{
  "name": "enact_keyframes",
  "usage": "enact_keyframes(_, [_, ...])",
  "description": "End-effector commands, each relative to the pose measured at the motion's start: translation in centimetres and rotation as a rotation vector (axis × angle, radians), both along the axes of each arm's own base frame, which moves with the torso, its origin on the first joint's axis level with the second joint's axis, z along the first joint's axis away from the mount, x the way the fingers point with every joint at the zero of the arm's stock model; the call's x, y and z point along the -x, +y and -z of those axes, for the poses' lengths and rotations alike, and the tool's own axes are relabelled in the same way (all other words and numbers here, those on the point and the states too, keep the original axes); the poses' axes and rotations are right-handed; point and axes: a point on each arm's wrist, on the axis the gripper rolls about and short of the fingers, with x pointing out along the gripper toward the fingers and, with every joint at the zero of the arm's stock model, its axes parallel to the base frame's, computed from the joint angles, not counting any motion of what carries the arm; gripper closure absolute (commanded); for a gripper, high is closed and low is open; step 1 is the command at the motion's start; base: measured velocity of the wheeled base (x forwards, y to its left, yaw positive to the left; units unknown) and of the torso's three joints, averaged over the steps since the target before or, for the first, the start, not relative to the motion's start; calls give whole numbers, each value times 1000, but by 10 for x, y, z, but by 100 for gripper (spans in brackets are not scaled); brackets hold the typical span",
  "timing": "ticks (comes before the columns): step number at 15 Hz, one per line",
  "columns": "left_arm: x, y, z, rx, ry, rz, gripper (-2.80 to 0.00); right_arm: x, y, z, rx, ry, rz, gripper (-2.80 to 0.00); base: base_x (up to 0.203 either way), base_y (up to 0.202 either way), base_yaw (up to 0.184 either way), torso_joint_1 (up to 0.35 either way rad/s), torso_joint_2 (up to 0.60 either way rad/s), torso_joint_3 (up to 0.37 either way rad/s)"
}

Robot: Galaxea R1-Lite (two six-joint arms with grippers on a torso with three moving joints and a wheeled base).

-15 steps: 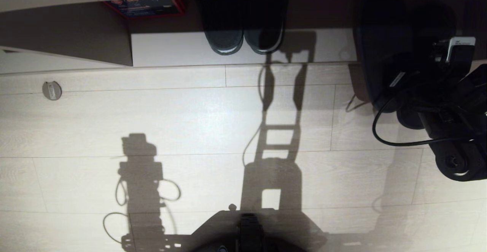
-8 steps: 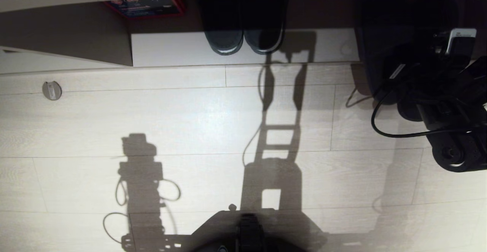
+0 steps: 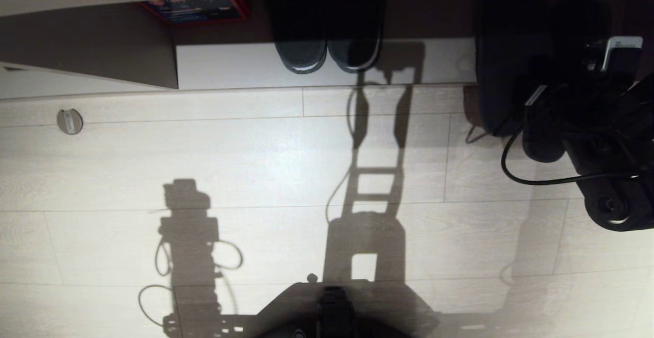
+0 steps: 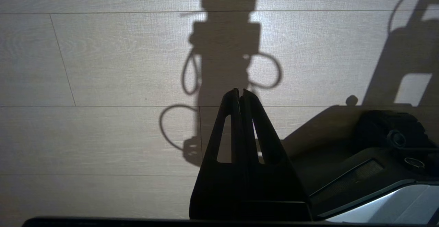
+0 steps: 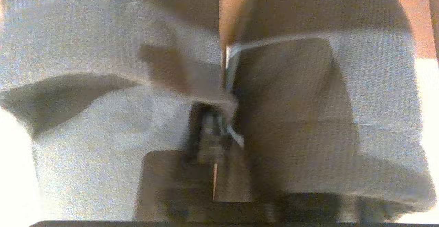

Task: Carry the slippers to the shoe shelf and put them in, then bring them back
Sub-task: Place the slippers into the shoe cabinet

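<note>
Head view: right gripper (image 3: 531, 118) at shelf (image 3: 327, 65) edge, far right, dark slippers (image 3: 503, 62) under it, toes in shelf shadow, heels at lip. Other dark pair (image 3: 327, 42) mid-shelf, not ours.

L wrist view: left gripper (image 4: 240, 95) parked over floor (image 4: 103, 66), fingers pressed together, empty.

R wrist view: blurred; grey insoles fill frame, fingers – can't tell if gripping.

Judgement: put-in leg about done; bring-back leg left.

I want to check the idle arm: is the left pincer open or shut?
Shut. In the left wrist view the left pincer has its two fingers pressed together at the tips, above the floor, with nothing between them.
</note>
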Motion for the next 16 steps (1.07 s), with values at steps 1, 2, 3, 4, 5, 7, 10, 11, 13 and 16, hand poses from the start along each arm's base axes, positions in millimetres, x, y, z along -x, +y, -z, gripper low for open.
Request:
enact_keyframes(1, [0,0,0,1,0,0,0,4,0,-3,0,-15,0,-280,0,0,0,0,0,0])
enact_keyframes(2, [0,0,0,1,0,0,0,5,0,-5,0,-20,0,-280,0,0,0,0,0,0])
enact_keyframes(3, [0,0,0,1,0,0,0,6,0,-6,0,-21,0,-280,0,0,0,0,0,0])
enact_keyframes(4, [0,0,0,1,0,0,0,6,0,-5,-1,-18,-1,-280,0,0,0,0,0,0])
enact_keyframes(5, [0,0,0,1,0,0,0,6,0,-5,-1,-18,-1,-280,0,0,0,0,0,0])
enact_keyframes(7, [0,0,0,1,0,0,0,14,0,-4,-1,-2,-6,-280,0,0,0,0,0,0])
enact_keyframes(10, [0,0,0,1,0,0,0,25,0,-6,0,13,-8,-280,0,0,0,0,0,0])
enact_keyframes(11, [0,0,0,1,0,0,0,25,0,-6,0,14,-8,-280,0,0,0,0,0,0])
enact_keyframes(13, [0,0,0,1,0,0,0,30,0,-3,3,35,-13,-280,0,0,0,0,0,0])
enact_keyframes(16, [0,0,0,2,0,0,0,28,0,-1,8,46,-17,-280,0,0,0,0,0,0])
